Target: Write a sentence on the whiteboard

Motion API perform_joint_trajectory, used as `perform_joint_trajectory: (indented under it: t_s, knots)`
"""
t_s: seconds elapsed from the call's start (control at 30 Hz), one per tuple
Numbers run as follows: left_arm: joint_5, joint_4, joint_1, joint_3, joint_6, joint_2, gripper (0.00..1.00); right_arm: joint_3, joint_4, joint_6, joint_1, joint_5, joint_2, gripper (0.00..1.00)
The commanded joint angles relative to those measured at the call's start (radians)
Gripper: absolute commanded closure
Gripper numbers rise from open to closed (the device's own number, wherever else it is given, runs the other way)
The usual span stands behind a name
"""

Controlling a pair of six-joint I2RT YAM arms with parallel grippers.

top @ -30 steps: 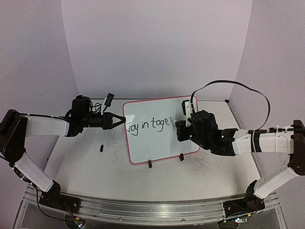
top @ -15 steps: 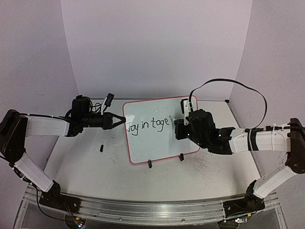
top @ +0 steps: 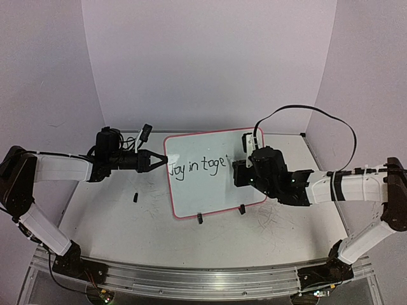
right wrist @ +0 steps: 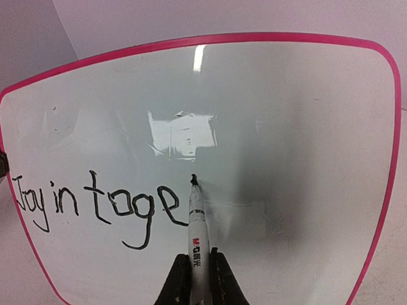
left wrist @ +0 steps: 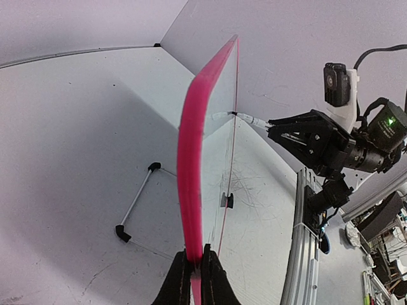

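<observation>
The whiteboard (top: 213,178) stands upright on two black clip feet, pink-rimmed, with "Joy in toge" in black ink (right wrist: 95,203). My left gripper (top: 159,161) is shut on its left rim; the left wrist view shows that pink rim (left wrist: 191,165) edge-on, running up from between the black fingers (left wrist: 180,279). My right gripper (top: 236,173) is shut on a white marker (right wrist: 198,235). The marker's black tip touches the board just right of the last "e", at a small mark. From the left wrist view the marker (left wrist: 245,118) meets the board's face from the right.
A small black cap-like piece (top: 136,197) lies on the table left of the board. The board's wire stand (left wrist: 137,203) with black end pieces rests behind it. A black cable (top: 305,111) arcs over the right arm. Walls enclose the back and sides.
The right gripper with the marker has barely moved against the board, and the short stroke after the "e" was already there. The left arm has held still.
</observation>
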Motion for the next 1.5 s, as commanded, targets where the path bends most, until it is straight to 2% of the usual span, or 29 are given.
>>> perform_joint_trajectory:
  t_s: [0.0,0.47,0.73,0.9,1.17,1.47]
  knots:
    - [0.013,-0.011,-0.022,0.054,0.033,-0.025,1.00,-0.027,-0.023,0.036,-0.001,-0.010,-0.011,1.00]
    - [0.013,-0.015,-0.027,0.056,0.035,-0.024,1.00,-0.065,-0.051,0.079,0.016,-0.018,-0.020,1.00]
    - [0.011,-0.019,-0.027,0.054,0.036,-0.025,1.00,-0.071,-0.079,0.096,0.016,0.041,-0.065,1.00]
    - [0.010,-0.021,-0.028,0.055,0.038,-0.024,1.00,-0.110,0.043,0.020,0.016,-0.018,-0.134,1.00]
    - [0.010,-0.022,-0.029,0.059,0.038,-0.025,1.00,-0.018,0.071,-0.016,0.012,-0.029,-0.035,1.00]
    - [0.010,-0.026,-0.028,0.059,0.043,-0.026,1.00,-0.005,0.068,-0.004,0.009,0.010,-0.017,1.00]
